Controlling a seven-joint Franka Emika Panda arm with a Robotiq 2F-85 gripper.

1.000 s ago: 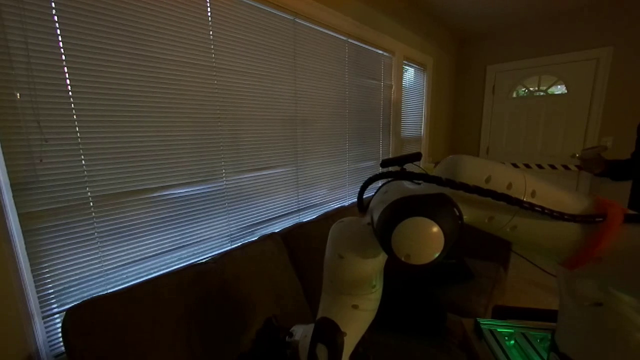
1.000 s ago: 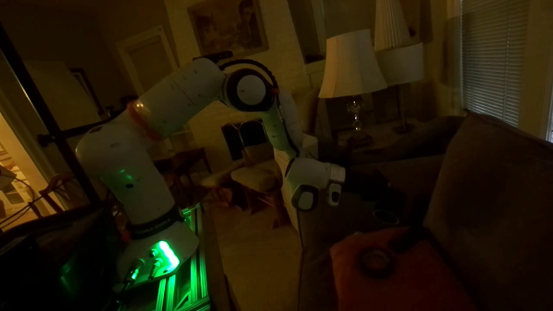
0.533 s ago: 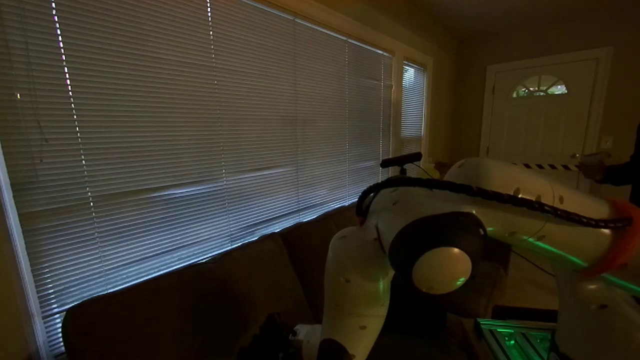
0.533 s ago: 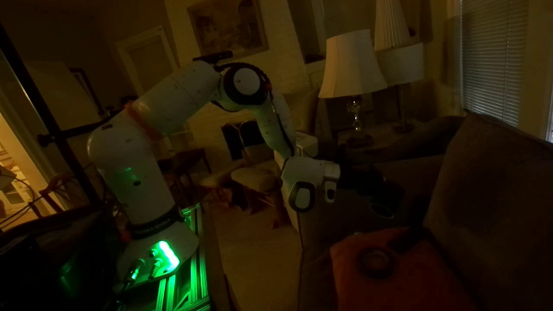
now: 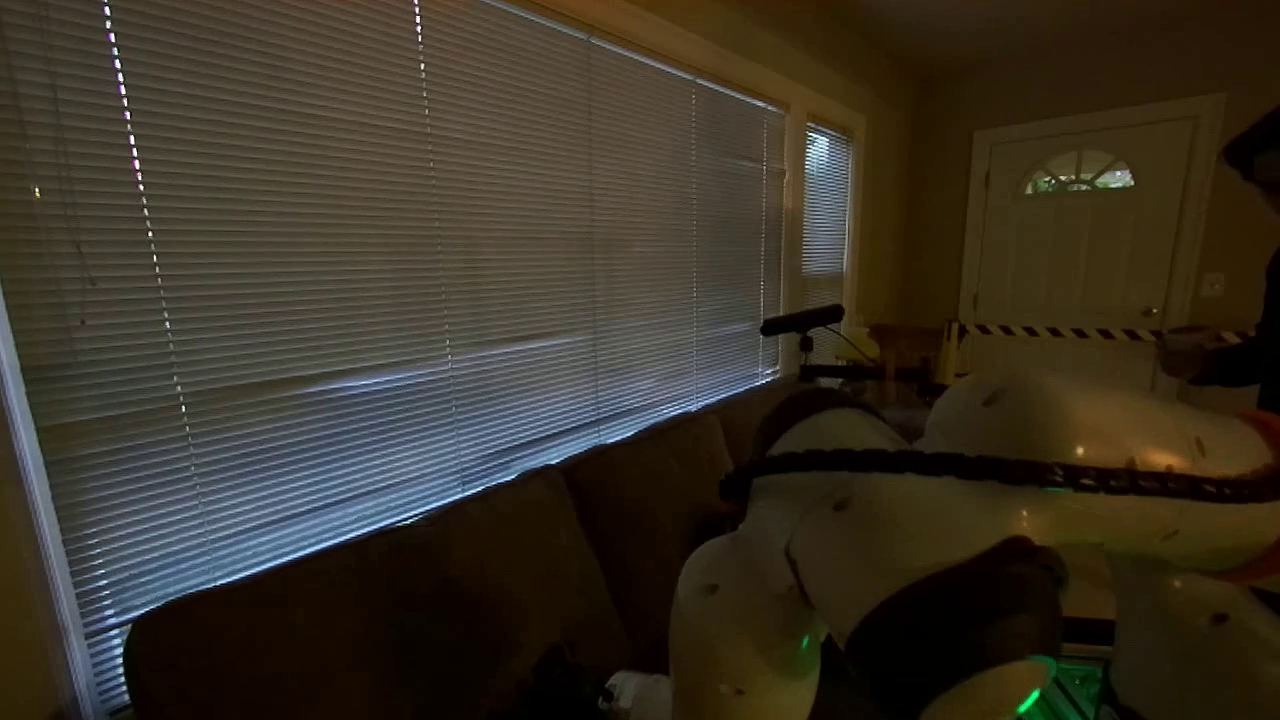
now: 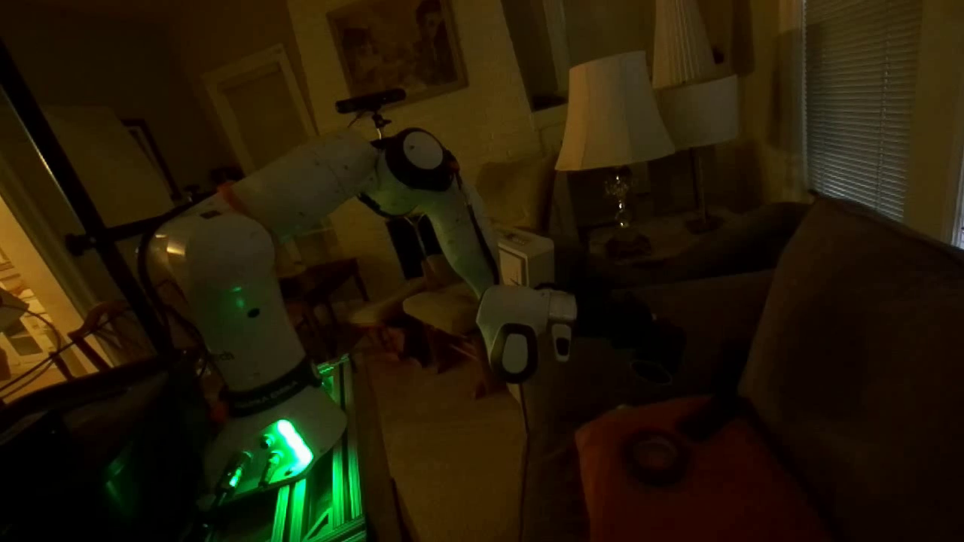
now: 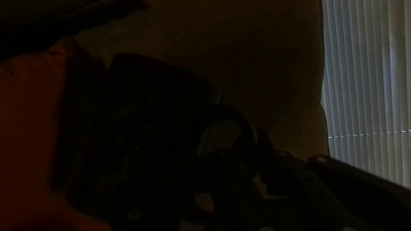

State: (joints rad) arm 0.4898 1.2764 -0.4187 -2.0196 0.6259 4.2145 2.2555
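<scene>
My gripper (image 6: 629, 320) is near the sofa, mostly lost in the dark. It also shows low in an exterior view (image 5: 560, 680) and at the lower right of the wrist view (image 7: 247, 152). It appears shut on a dark mug-like object (image 6: 652, 370), whose pale rim faces downward beyond the fingers. In the wrist view the dark body of this mug (image 7: 167, 89) is left of the fingers, and its looped handle (image 7: 250, 130) lies at the fingertips. Exact finger contact is too dark to see. The mug is held above the sofa, near an orange cushion (image 6: 678, 504).
A dark round object (image 6: 657, 455) lies on the orange cushion, with another dark thing (image 6: 708, 418) behind it. The sofa back (image 6: 866, 324) rises alongside, below window blinds (image 5: 400, 250). Lamps (image 6: 614, 113) and a white box (image 6: 536, 260) stand behind. A person (image 5: 1262, 160) is at the edge.
The arm has lowered at its elbow. The gripper and mug have drifted back toward the robot's base, leftward in an exterior view. The person's head has come into view.
</scene>
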